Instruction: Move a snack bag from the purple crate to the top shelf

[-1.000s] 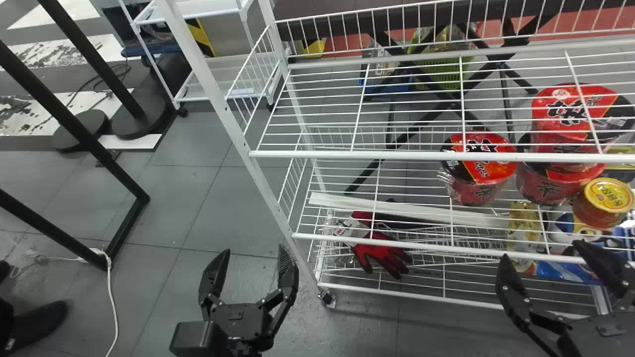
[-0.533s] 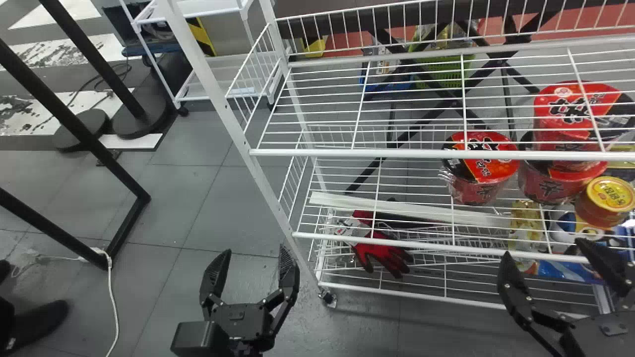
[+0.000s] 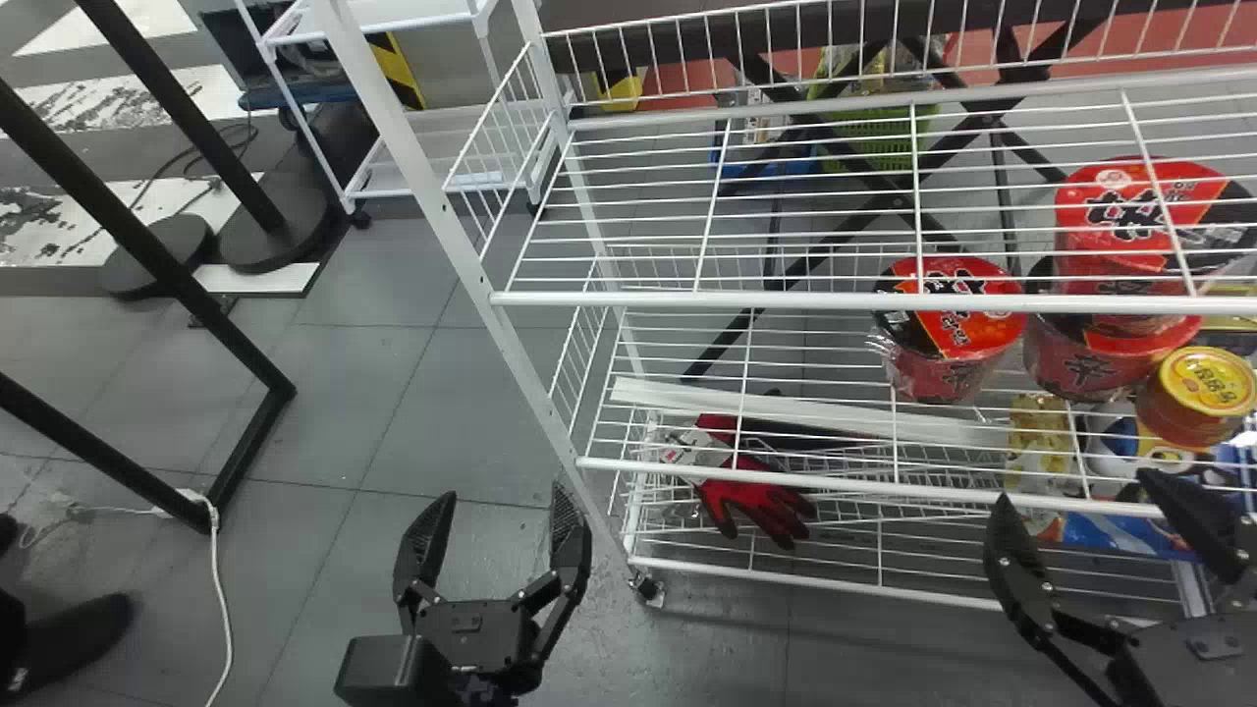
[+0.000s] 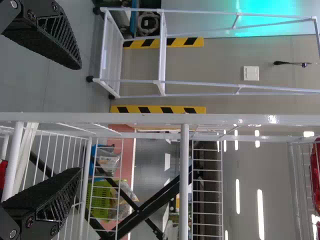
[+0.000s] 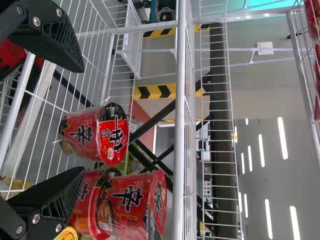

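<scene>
1. Snack bag: exact place impossible to tell, with several partly hidden packets behind the wire of the white metal rack (image 3: 737,299).
2. Left gripper (image 3: 503,494) beside the rack's corner post: tapered black fingers spread wide, lattice-textured inner faces turned toward each other, nothing in their hold.
3. Right gripper (image 3: 1076,486) in front of the lower shelves: matching black fingers wide apart, likewise holding nothing.
4. Round instant-noodle cups in glossy red-and-black wrap, seen through thin parallel wires: single cup (image 3: 948,334) beside a stacked pair (image 3: 1129,221), clear film crinkled at the single cup's side.
5. Near the stack, a squat tub (image 3: 1203,388) with a round yellow lid.
6. Lower down, a shiny yellowish packet (image 3: 1037,432) crossed by wires, contents hard to make out, and blue printed packaging (image 3: 1120,535) partly blocked by the rack.
7. Red fabric glove (image 3: 751,501) with dark fingertips, below a long, flat white strip (image 3: 805,412).
8. Red-wrapped goods (image 5: 315,25) cut off at the right wrist view's edge, shape uncertain.
</scene>
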Motion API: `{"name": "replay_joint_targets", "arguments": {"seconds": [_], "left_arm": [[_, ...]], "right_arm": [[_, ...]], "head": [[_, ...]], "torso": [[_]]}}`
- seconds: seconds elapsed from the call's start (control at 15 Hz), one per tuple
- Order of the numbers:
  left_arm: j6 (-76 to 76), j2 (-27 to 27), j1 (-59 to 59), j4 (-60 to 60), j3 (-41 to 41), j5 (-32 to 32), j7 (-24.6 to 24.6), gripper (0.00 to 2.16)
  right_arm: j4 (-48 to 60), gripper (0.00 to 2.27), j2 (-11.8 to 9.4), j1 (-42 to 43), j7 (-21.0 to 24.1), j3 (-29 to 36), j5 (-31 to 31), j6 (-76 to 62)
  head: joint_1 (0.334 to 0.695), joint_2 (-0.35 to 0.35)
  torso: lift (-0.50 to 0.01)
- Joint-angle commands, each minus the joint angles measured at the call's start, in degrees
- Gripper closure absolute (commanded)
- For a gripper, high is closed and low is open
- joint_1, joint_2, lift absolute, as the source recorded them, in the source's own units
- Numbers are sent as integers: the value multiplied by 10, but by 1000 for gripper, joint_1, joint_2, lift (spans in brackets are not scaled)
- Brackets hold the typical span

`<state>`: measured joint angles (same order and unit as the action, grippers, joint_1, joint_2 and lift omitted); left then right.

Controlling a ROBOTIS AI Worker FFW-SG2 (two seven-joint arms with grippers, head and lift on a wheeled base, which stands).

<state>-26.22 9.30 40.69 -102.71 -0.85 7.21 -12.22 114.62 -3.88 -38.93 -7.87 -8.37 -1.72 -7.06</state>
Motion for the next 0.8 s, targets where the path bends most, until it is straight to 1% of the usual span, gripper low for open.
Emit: {"name": "replay_joint_targets", "arguments": {"seconds": [0.0, 0.07, 0.73], "left_arm": [[0, 0, 0, 1, 0, 0, 0, 83], [0, 0, 0, 0, 0, 0, 0, 83], [0, -1, -1, 5, 0, 0, 0, 83]], "right_arm": [[3, 120, 0, 0, 5, -1, 0, 17], [2, 120, 0, 0, 1, 0, 4, 5], [-12, 120, -3, 1, 6, -1, -9, -9]], "head": [[695, 280], [695, 278], [695, 278]], "torso": [[-457], [-450], [-450]]}}
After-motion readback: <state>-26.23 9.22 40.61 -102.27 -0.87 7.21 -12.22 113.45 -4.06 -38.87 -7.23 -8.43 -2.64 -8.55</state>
